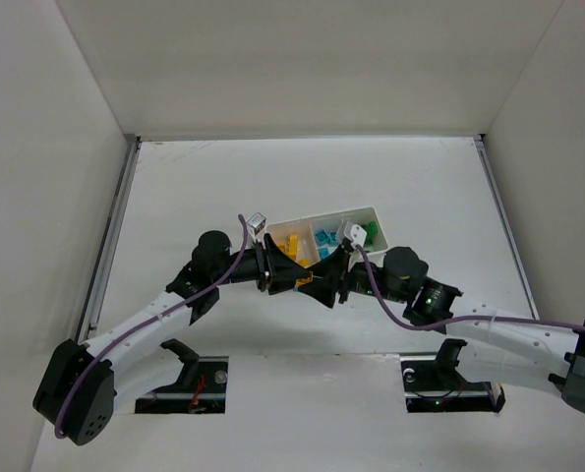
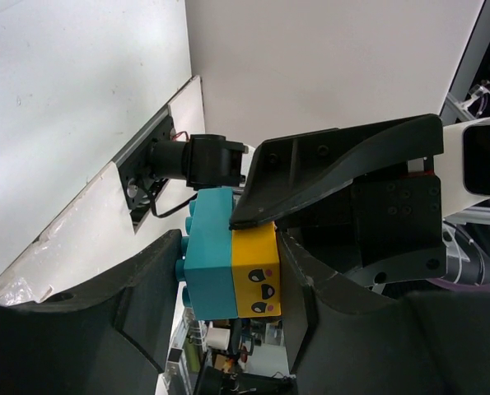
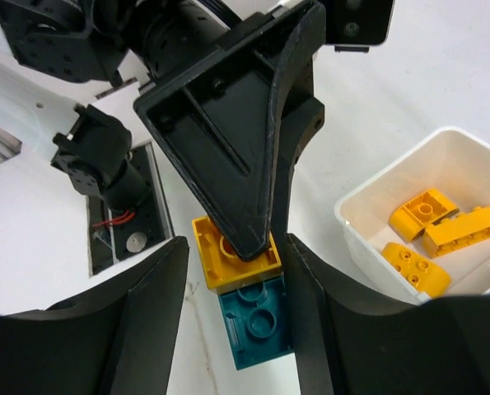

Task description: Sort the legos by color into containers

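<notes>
L gripper (image 2: 232, 309) clamps brick pair (image 2: 224, 284), teal brick (image 2: 205, 259) + yellow brick (image 2: 257, 276), stacked jaw-to-jaw, just off tray's (image 3: 368, 216) near edge. R gripper (image 3: 238, 304) straddles same 2; grip unclear.

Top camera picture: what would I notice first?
The left end effector and right end effector meet mid-table, both around a yellow brick with a face, stuck to a teal brick. Just beyond them sits the white tray, already holding sorted bricks.

Both arms bend inward, left tool (image 1: 300, 275) and right tool (image 1: 327, 279) meeting tip to tip, jaws part-closed.
</notes>
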Robot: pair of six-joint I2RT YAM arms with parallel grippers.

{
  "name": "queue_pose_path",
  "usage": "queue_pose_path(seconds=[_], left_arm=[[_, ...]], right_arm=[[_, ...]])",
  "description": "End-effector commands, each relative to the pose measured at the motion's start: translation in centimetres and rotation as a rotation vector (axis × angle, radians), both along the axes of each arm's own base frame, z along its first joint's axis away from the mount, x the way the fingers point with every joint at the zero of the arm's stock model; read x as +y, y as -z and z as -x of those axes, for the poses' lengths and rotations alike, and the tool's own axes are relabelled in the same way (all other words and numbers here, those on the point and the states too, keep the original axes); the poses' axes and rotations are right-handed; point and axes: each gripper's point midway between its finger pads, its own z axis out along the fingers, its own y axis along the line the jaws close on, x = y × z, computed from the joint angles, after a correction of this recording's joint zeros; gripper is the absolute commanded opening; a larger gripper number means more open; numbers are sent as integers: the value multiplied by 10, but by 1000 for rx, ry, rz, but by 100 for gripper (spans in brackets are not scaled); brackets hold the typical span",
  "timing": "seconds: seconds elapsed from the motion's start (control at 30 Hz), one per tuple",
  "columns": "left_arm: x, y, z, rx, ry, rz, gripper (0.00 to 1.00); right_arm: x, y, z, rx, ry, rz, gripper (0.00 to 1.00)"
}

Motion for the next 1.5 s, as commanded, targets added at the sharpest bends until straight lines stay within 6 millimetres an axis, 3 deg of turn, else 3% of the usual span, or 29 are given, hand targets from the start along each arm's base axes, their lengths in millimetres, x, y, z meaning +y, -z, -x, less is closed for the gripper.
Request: queue_pose_path(seconds=[0.0,0.33,0.57,0.67,0.77,0.87,1.0,1.07,1.23,1.47], left_arm=[[0,-19,-3,-96,6,46,23],[1,-20,-5,-98,-2,49,24],[13,-32,-27,-132,-123,67,51],[24,-45,-42,-194,-213,84,63],[37,-55,-55,-259,-304,84,68],[55,-54,-70,-315,-422,58,65],[71,-36,-77,-382,-521,-34,52],[72,-23,-76,-404,-548,-97,51],[52,-2,-66,-493,-537,-244,56],[34,2,-63,-598,-570,-382,58]], right_arm=[[2,-23,0,-34,-13,-88,55],[0,-23,-1,-23,-13,-90,33],[-3,-26,-8,3,26,-107,27],[-6,-21,-20,25,70,-102,26],[-7,-16,-35,46,129,-93,26],[-8,-12,-54,65,225,-99,25],[-12,-11,-86,92,380,-109,25],[-14,-13,-105,122,478,-134,25],[-14,-15,-134,181,639,-174,23],[-5,-24,-144,214,710,-223,23]])
